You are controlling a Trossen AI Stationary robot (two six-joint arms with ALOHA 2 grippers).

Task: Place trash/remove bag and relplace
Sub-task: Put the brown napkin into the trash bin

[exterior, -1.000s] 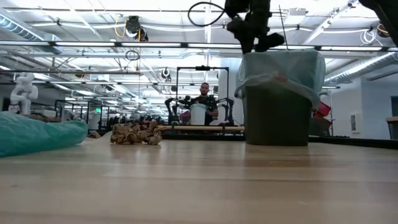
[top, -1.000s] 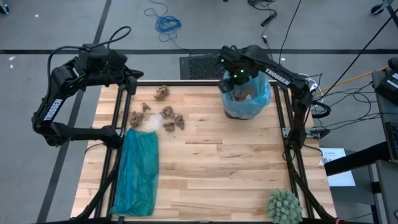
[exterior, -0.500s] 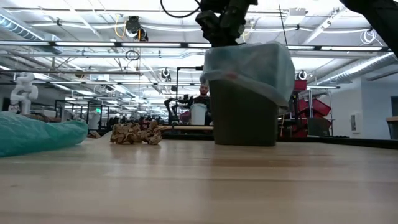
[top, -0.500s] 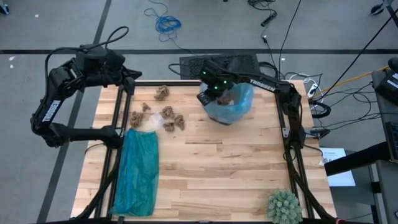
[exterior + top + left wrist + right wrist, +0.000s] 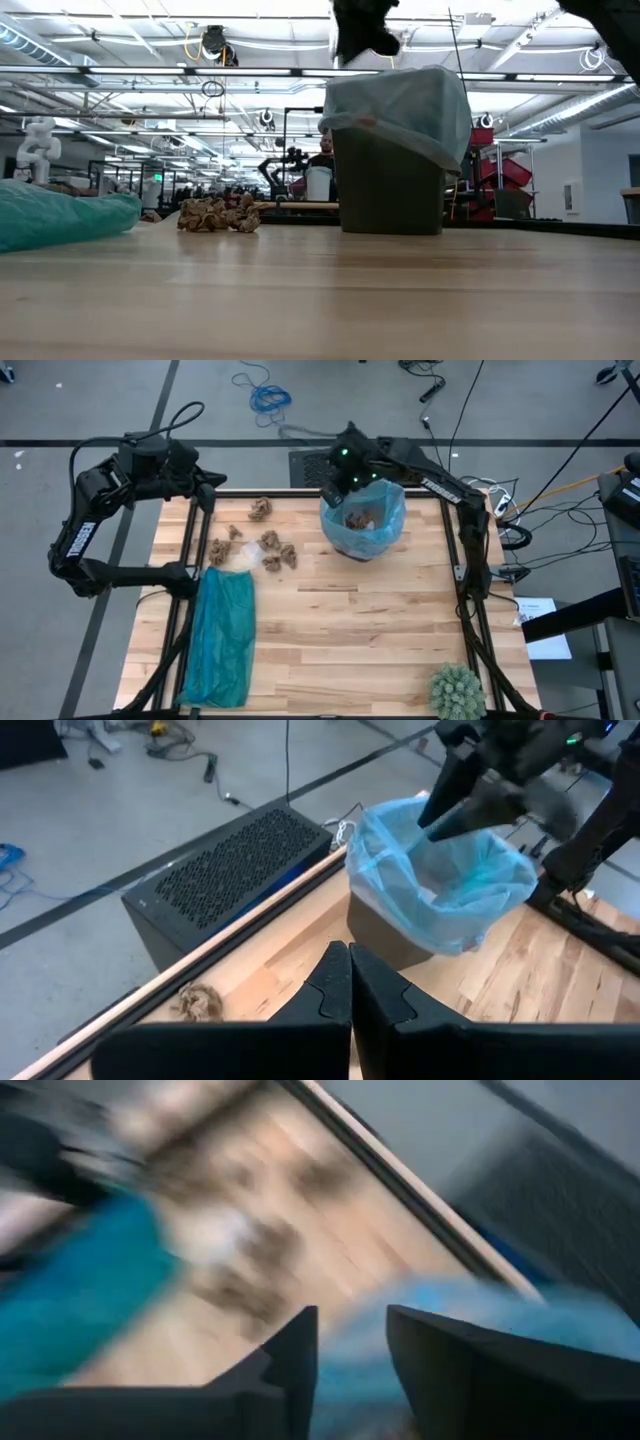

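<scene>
Left arm folding back over the table's far-left corner, elbow out past the left edge, left gripper [image 5: 207,495] hanging over the far-left rim with fingers [image 5: 335,982] pressed together on nothing, pointing toward the bin.

Lying along the near-left of the table [image 5: 350,630]: one teal bag [image 5: 220,635], flat and long, also showing as a low mound at the left in the low view [image 5: 60,215].

Just beyond it, scattering over the far-left boards: trash [image 5: 268,545] — five or so brown scraps, one of them [image 5: 260,509] sitting apart near the far rail, plus one white wad [image 5: 240,558] touching the teal bag's far end. Bunching into one brown heap in the low view [image 5: 215,214].

Standing upright at far centre-right: one dark bin [image 5: 392,185], lined with the bag [image 5: 365,520], pale blue, rim folding down over the outside; brown scraps lying inside.

Right arm reaching in from the far-right corner, stretching leftward along the far edge, right gripper [image 5: 335,477] hovering above the bin's far-left rim, clear of the bag in the low view [image 5: 365,28]. Fingers [image 5: 290,1355] standing apart, holding nothing.

Sitting at the near-right corner: one spiky green ball [image 5: 457,691].
</scene>
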